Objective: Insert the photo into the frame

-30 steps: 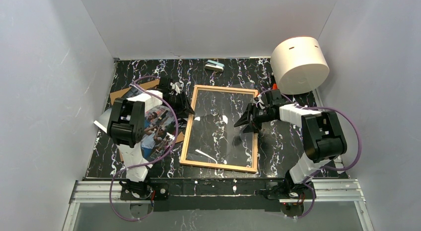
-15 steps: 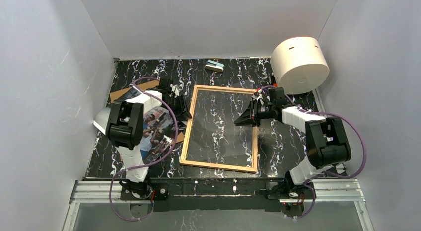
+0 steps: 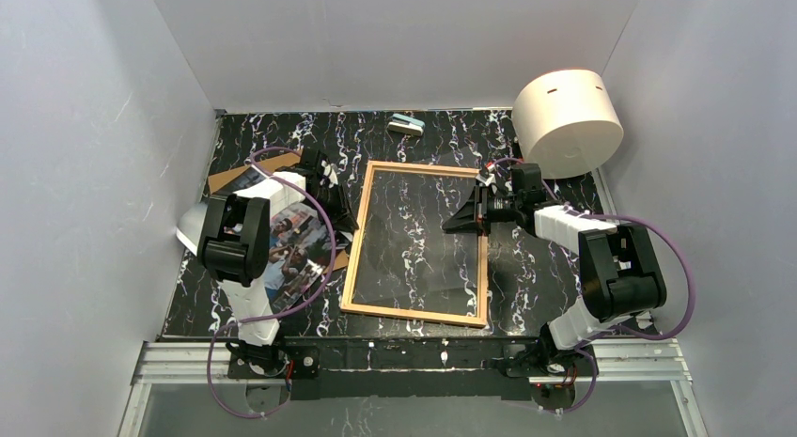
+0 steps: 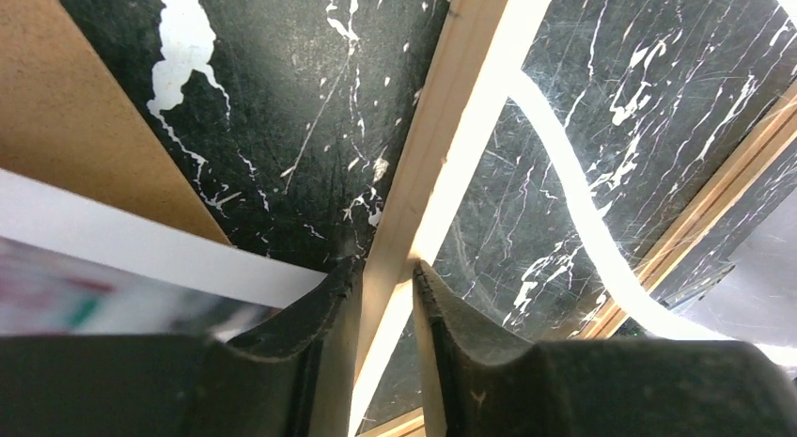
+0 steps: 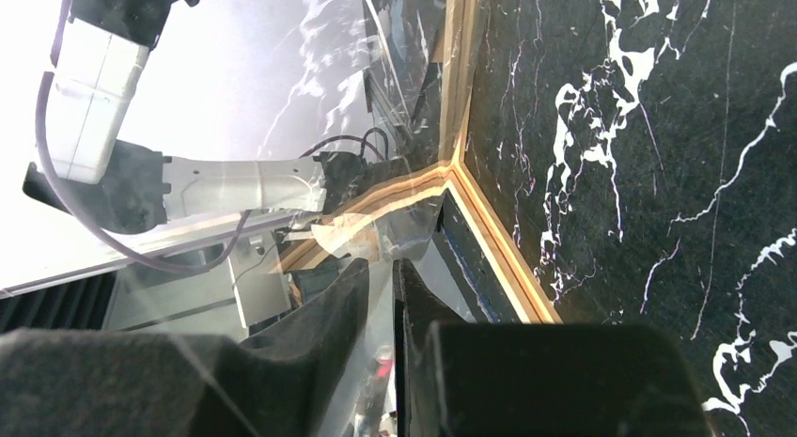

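Left gripper (image 4: 381, 273) pinches the 9 o'clock wooden rail of the frame (image 3: 414, 314), one finger against each side of it. Right gripper (image 5: 381, 268), its jaws narrowed to a slit, nips the clear pane just inside the 3 o'clock rail. Between the arms the frame lies on the table (image 3: 536, 268). At its 9 o'clock the photo (image 3: 299, 254) rests picture-up, partly under the left arm, on a brown board (image 3: 226, 179). At 1 o'clock stands a white drum (image 3: 567, 122).
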Robot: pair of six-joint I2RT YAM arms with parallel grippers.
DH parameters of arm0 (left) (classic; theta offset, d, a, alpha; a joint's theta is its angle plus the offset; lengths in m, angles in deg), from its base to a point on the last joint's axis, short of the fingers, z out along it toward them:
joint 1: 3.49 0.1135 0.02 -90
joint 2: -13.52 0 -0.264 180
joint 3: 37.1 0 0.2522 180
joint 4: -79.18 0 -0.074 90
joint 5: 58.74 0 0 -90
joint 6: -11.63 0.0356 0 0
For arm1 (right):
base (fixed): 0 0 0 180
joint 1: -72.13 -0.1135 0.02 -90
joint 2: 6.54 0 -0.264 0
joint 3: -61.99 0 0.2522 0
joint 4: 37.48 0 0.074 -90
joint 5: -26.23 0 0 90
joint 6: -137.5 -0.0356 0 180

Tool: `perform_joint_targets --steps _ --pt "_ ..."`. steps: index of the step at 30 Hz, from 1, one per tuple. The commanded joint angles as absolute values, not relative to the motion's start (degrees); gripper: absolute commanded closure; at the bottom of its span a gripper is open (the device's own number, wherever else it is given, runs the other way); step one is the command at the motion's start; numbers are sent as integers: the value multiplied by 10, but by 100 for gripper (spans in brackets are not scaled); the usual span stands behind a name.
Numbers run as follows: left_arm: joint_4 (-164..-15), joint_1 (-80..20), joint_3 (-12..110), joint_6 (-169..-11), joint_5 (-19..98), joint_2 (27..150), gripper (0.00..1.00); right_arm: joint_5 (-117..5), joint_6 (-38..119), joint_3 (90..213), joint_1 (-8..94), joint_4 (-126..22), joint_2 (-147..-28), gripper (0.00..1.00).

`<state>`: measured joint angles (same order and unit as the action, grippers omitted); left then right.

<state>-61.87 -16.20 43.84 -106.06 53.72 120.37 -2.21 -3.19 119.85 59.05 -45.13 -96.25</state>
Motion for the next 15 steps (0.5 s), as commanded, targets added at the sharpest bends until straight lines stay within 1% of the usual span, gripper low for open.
perform_joint_targets --steps 1,4,9,13,15 --pt "-582 -161 423 -1043 522 1198 78 4 -70 1190 593 -370 -962 76" --pt "-589 -162 419 -1046 533 1204 83 9 -91 1182 592 -339 -961 76" --pt "-597 -161 422 -1050 546 1209 86 12 -96 1177 591 -314 -954 76" --pt "-599 -161 422 -1053 553 1213 87 18 -97 1164 589 -270 -940 75" --pt "-599 -161 422 -1054 554 1213 87 16 -73 1159 587 -268 -932 75"
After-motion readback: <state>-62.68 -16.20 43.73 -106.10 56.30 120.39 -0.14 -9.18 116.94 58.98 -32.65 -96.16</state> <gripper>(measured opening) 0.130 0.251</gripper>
